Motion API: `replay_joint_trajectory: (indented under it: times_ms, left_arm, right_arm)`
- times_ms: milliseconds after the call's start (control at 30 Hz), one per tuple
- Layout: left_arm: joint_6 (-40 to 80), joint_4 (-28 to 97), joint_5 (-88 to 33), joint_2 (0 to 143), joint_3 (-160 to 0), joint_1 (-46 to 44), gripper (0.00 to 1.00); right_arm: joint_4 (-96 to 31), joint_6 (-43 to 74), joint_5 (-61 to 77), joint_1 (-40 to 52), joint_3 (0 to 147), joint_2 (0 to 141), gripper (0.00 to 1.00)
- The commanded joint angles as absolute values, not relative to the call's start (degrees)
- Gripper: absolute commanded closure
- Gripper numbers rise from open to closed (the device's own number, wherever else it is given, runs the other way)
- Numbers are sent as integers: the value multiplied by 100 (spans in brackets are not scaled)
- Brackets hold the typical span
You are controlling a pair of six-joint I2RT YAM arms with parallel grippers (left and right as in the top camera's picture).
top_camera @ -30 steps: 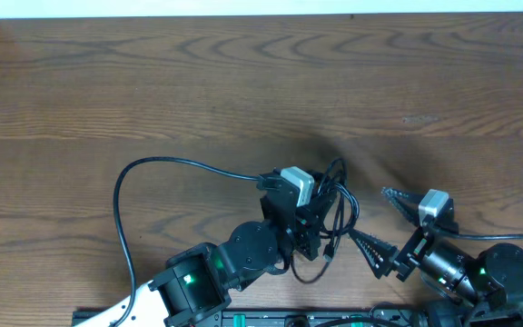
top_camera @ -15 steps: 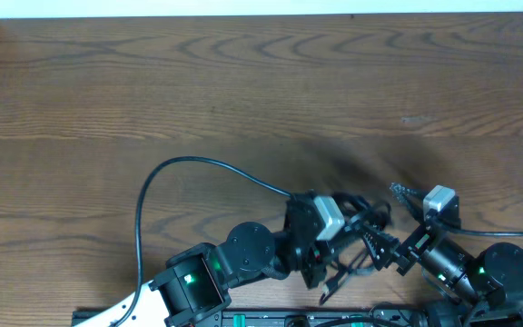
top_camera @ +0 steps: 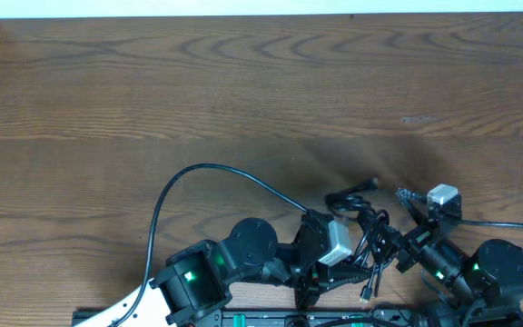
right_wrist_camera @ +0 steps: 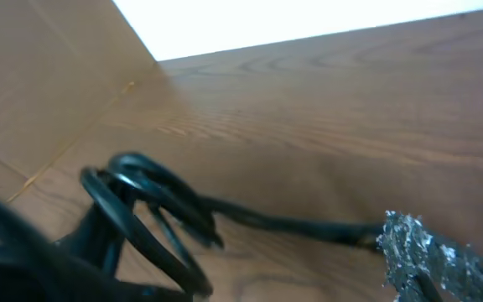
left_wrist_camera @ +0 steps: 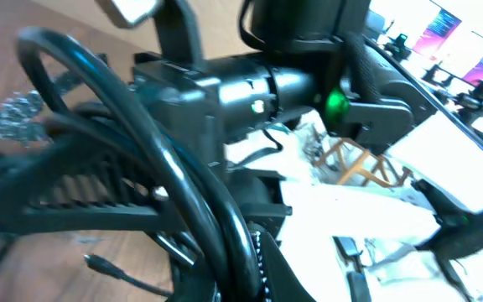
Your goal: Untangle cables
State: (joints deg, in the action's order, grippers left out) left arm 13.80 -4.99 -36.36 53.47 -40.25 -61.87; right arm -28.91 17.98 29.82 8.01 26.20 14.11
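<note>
At the front edge of the table [top_camera: 243, 82], the left pincer [top_camera: 360, 254] is clenched on the tangled cables [top_camera: 209, 166]; the right pincer [top_camera: 395, 221] gapes wide, straddling them.

cables [right_wrist_camera: 153, 210]: looped, lower left | one strand ends at foil-wrapped fingertip [right_wrist_camera: 422, 252] | table [right_wrist_camera: 350, 101]: wood

Glossy black cables [top_camera: 200, 166], matt wooden table [top_camera: 243, 82]

Left end effector [top_camera: 360, 263] nearly meets right end effector [top_camera: 393, 225] (fingers spread).
</note>
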Motion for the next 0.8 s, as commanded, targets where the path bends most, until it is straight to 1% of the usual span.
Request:
replay_joint_trajectory:
  times_ms: [0,267,533,767]
  left_arm:
    - [1275,-539,-4609,5273,-4152,-6257,93]
    - [1269,-705,-4578,5256,-4152,-6254,92]
    - [1271,-1505,-3627,5083,-4152,-6254,93]
    - [1269,-2464,-3485,4921,-4152,-6254,92]
  right_arm:
    - [-2910,2102,2040,755,2655,1400,1]
    - [-3159,2099,1789,755,2655,1400,1]
    - [-3264,2016,1787,755,2655,1400,1]
    - [-3468,1922,1481,755,2655,1400,1]
